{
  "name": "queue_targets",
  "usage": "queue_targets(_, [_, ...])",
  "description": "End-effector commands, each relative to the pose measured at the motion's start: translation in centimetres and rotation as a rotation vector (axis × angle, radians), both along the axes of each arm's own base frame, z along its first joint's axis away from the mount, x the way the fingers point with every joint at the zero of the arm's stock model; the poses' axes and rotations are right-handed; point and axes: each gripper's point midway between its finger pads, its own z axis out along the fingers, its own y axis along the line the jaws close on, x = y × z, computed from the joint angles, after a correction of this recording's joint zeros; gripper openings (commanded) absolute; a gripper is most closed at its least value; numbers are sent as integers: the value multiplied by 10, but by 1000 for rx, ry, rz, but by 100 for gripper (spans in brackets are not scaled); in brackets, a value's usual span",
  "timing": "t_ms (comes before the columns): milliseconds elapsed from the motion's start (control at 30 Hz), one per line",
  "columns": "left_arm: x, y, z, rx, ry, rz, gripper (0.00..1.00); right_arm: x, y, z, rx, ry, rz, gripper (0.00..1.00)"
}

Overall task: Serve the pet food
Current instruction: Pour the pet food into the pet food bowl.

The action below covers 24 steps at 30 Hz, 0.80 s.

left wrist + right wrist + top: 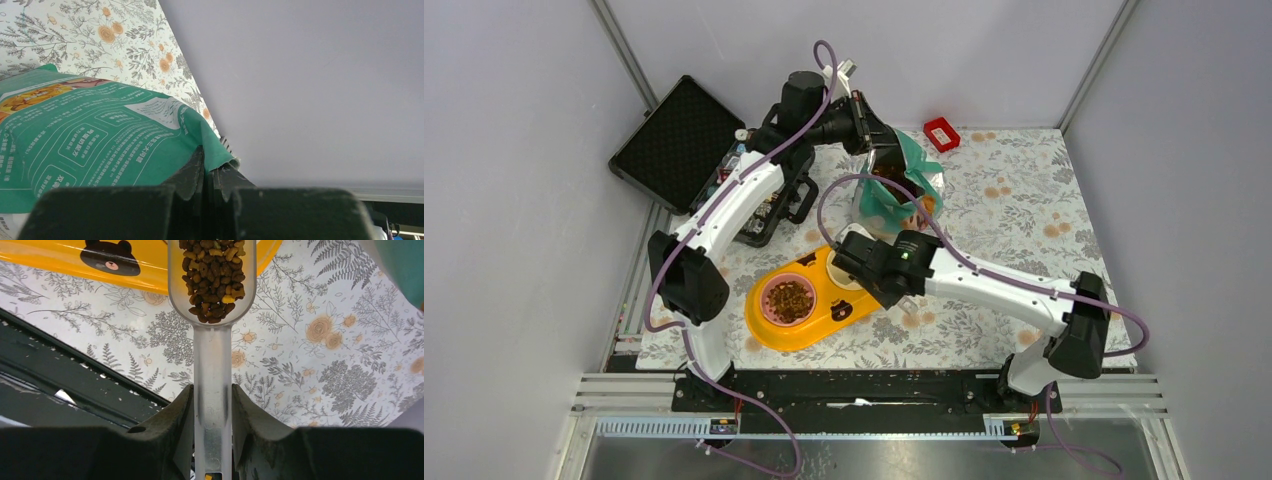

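Observation:
The teal-and-white pouch (902, 185) stands open at the back of the table. My left gripper (871, 130) is shut on its top edge; the left wrist view shows the teal edge (220, 150) pinched between my fingers. My right gripper (212, 400) is shut on the handle of a clear plastic scoop (212, 315) filled with dark-brown kibble (213, 277). In the top view my right gripper (861, 262) hovers over the right end of the orange feeder tray (824, 330). The tray's pink bowl (788, 299) holds kibble.
An open black case (677, 140) with tools lies at the back left. A small red box (941, 133) sits at the back by the wall. A black rail (60, 365) runs along the table's near edge. The tablecloth has a floral print.

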Motion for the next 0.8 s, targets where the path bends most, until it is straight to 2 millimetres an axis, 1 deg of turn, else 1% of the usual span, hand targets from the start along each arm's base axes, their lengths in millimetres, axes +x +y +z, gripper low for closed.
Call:
queue_targets(0, [12, 16, 72, -161, -195, 51, 0, 22, 2, 10, -52, -79, 17, 0])
queue_targets(100, [10, 15, 70, -166, -182, 44, 0, 29, -1, 6, -101, -86, 18, 0])
queue_targets(167, [9, 16, 69, -166, -186, 48, 0, 33, -3, 11, -136, -100, 7, 0])
queue_targets(233, [9, 17, 67, -165, -186, 52, 0, 35, -2, 19, -134, -111, 9, 0])
queue_targets(267, [9, 17, 67, -167, -187, 50, 0, 35, -1, 20, -129, -108, 16, 0])
queue_targets(300, [9, 18, 66, -166, -185, 51, 0, 34, -2, 16, -139, -99, 27, 0])
queue_targets(400, [9, 19, 67, -172, -186, 52, 0, 28, -10, -3, -216, -54, 53, 0])
queue_targets(433, [8, 19, 67, -172, -187, 53, 0, 27, -13, -5, -236, -44, 57, 0])
queue_targets(533, [9, 19, 67, -172, -187, 54, 0, 25, -17, -2, -223, -47, 61, 0])
queue_targets(600, [10, 20, 66, -174, -183, 56, 0, 23, -16, -4, -209, -44, 68, 0])
queue_targets(667, [11, 19, 65, -179, -181, 56, 0, 23, -18, -9, -233, -39, 77, 0])
queue_targets(700, [11, 19, 65, -181, -178, 54, 0, 24, -22, -8, -266, -38, 75, 0])
queue_targets(767, [10, 19, 63, -182, -171, 54, 0, 26, -18, 1, -269, -51, 76, 0])
